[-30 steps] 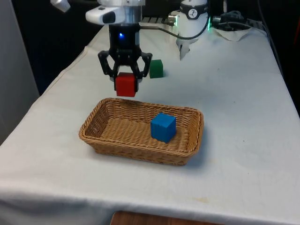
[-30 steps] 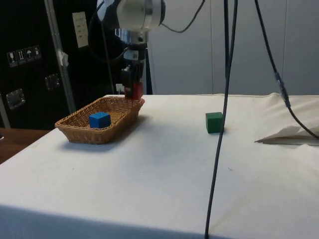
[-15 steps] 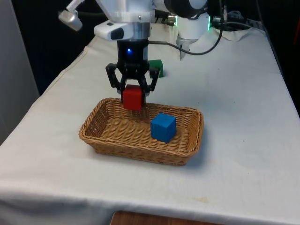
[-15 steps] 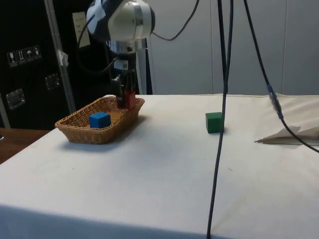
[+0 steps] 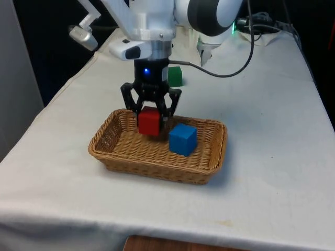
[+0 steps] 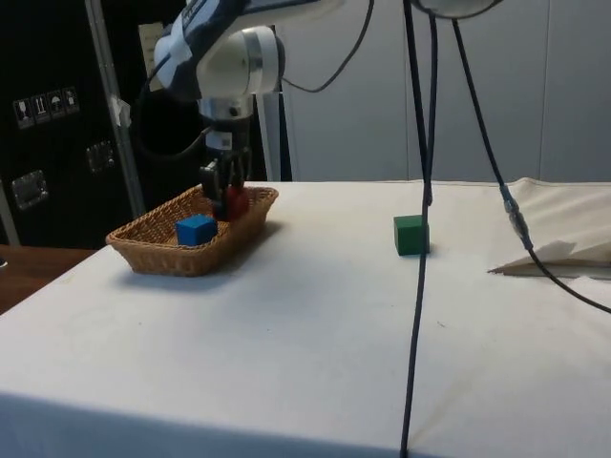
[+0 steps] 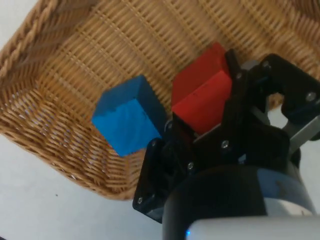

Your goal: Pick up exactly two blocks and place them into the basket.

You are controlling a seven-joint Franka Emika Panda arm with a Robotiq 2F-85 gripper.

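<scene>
A white robot arm with a black gripper

The arm is white, smooth and round, with fat joints like big balls. A small white part sticks out of it at 9 o'clock. At its end sits a black gripper with two bent fingers made of flat black pieces. Small silver screws dot them. Black cables loop off the arm at 3 o'clock, and more hang down in the side view.

White handling symbols are printed on the black case in the side view.
</scene>
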